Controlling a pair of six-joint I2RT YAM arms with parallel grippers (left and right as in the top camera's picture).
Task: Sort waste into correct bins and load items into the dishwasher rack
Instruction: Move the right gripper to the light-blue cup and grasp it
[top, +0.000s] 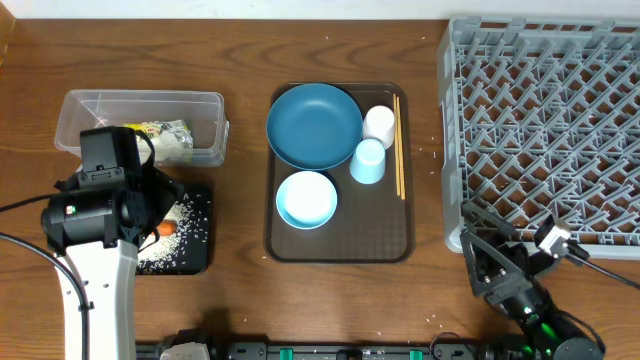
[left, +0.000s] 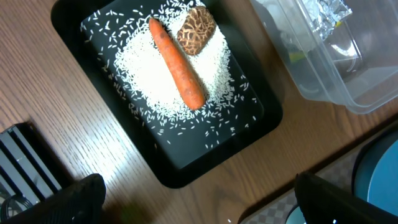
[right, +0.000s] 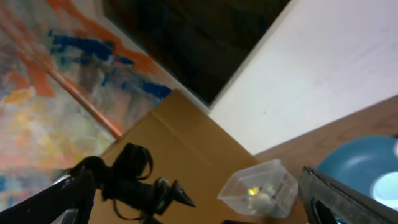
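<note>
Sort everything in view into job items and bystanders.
Job: carrot, brown food lump, rice, snack wrapper, clear tub, black tray, dark blue dish, light blue bowl, light blue cup, whitish cup, chopsticks, grey rack.
Bystanders: brown serving tray, cardboard box.

- No lettering, brand, number or sign can be read in any of the three views.
- The snack wrapper (top: 160, 136) in the clear plastic tub (top: 140, 96) shows green, yellow and white print, too small and crumpled to make out.
</note>
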